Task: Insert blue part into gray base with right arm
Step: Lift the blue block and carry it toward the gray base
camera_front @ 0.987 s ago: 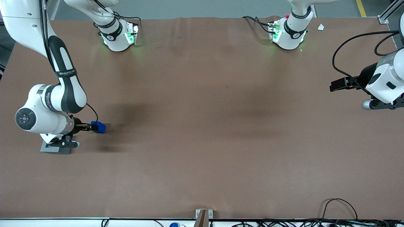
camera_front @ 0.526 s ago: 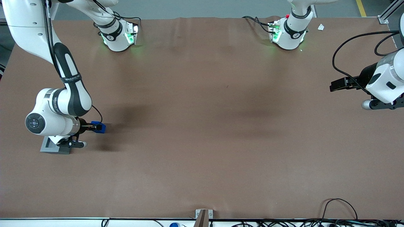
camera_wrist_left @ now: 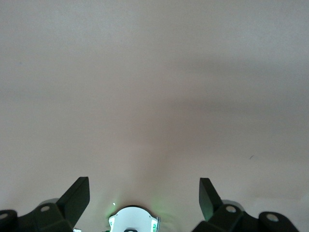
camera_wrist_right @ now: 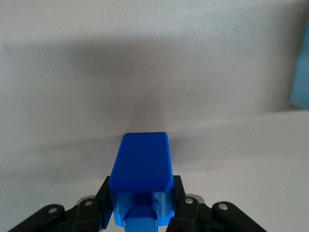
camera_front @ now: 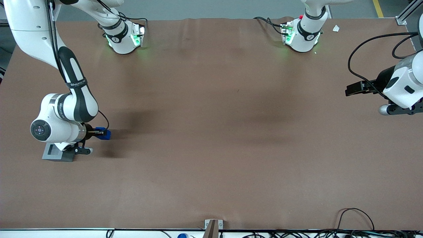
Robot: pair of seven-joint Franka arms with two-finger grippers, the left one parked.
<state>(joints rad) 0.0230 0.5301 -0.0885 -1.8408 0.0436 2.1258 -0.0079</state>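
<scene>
The blue part [camera_front: 105,134] is a small bright-blue block held in my right arm's gripper [camera_front: 101,133], whose black fingers are shut on its two sides. In the right wrist view the blue part [camera_wrist_right: 143,162] fills the space between the fingers [camera_wrist_right: 103,192] of the gripper [camera_wrist_right: 141,192]. Its shadow on the mat touches it, so it rests on the table. The gray base [camera_front: 53,154] sits on the table beside the blue part, toward the working arm's end and slightly nearer the front camera. The white wrist covers part of it, and its square recess shows.
A brown mat [camera_front: 211,132] covers the table. Two arm bases [camera_front: 124,36] with green lights stand along the edge farthest from the front camera. Cables [camera_front: 357,224] lie at the near edge. A pale blue edge [camera_wrist_right: 300,77] shows in the right wrist view; I cannot tell what it is.
The right arm's wrist has shifted toward the blue part, uncovering more of the gray base and its recess. The blue part has stayed almost in place, now gripped.
</scene>
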